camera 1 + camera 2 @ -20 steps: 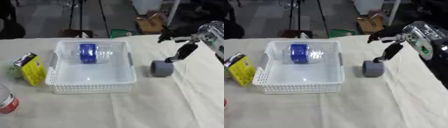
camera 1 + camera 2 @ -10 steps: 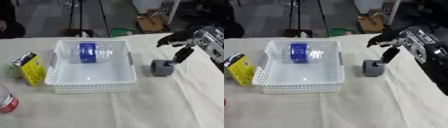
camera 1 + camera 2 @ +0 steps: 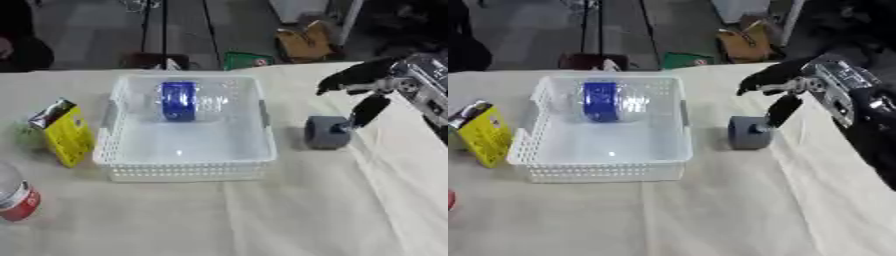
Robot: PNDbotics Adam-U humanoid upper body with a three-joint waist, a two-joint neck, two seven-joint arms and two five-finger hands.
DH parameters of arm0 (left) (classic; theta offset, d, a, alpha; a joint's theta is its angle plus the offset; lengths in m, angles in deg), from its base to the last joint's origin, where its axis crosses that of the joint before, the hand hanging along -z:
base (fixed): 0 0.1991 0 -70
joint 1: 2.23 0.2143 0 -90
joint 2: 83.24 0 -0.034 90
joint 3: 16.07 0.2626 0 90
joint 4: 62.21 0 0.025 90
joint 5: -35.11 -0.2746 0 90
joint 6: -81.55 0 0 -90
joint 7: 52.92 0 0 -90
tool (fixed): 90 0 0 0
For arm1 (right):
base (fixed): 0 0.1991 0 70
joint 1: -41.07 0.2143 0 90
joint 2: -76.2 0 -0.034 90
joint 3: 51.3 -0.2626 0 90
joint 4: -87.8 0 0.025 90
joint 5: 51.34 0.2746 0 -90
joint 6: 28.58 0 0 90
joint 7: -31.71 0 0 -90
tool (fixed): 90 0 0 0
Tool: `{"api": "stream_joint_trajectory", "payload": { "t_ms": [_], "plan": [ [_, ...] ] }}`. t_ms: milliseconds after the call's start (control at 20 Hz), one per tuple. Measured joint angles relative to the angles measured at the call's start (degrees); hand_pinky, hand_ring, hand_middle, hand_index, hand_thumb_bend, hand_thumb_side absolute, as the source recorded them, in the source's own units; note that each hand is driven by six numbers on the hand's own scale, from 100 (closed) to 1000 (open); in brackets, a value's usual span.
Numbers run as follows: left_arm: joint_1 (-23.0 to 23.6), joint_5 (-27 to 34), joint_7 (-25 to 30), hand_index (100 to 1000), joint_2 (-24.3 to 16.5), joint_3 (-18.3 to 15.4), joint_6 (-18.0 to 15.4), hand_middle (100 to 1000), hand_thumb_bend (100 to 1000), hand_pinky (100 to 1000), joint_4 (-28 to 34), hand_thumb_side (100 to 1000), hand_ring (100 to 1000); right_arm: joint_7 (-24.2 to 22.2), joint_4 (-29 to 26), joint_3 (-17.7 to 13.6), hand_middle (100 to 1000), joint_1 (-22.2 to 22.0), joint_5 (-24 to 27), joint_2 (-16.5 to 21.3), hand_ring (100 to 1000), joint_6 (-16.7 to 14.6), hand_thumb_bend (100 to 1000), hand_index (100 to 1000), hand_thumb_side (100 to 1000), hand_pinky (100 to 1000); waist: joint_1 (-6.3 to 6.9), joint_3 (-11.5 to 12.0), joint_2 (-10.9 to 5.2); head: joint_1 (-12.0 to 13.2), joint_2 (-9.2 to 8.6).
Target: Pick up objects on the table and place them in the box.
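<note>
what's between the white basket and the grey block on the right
Nothing: only a narrow strip of bare cloth separates the white basket from the grey block, seen clearly in the left eye view. The right hand is at the block's right end.

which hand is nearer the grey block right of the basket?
Right. The right hand hangs just above the grey block, thumb pointing down to its top. The left hand shows in neither view.

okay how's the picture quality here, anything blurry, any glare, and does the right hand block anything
Both eye views are soft throughout. In the left eye view the white basket floor shows a small bright glint, and the bottle inside looks smeared. In the right eye view the right hand hangs over the grey block, a finger covering its right edge.
</note>
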Motion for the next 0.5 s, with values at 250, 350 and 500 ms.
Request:
{"api": "stream_joint_trajectory", "payload": {
  "t_ms": [250, 350, 500],
  "plan": [
    [-0.01, 0.0, 0.02, 729, 0.01, 0.0, 0.01, 735, 100, 763, 0.0, 538, 699, 0.19, 0.87, -0.02, 1000, 0.0, -1.16, -0.14, 1000, -0.19, 569, 1000, 667, 1000, 0.0, 0.02, 0.14, -0.08, -0.04],
    [-0.04, 0.0, 0.03, 729, 0.01, 0.0, 0.01, 735, 100, 763, 0.0, 538, 699, 0.18, 1.46, -0.01, 1000, 0.02, -1.8, -0.56, 1000, -0.18, 572, 1000, 666, 1000, 0.01, 0.1, 0.28, -0.1, -0.07],
    [-0.15, 0.0, 0.04, 729, 0.02, 0.0, 0.01, 736, 100, 763, 0.0, 538, 699, 0.24, 2.38, 0.06, 1000, 0.04, -2.79, -1.06, 1000, -0.25, 568, 1000, 672, 1000, 0.01, 0.33, 0.34, -0.18, -0.16]
  ]
}}
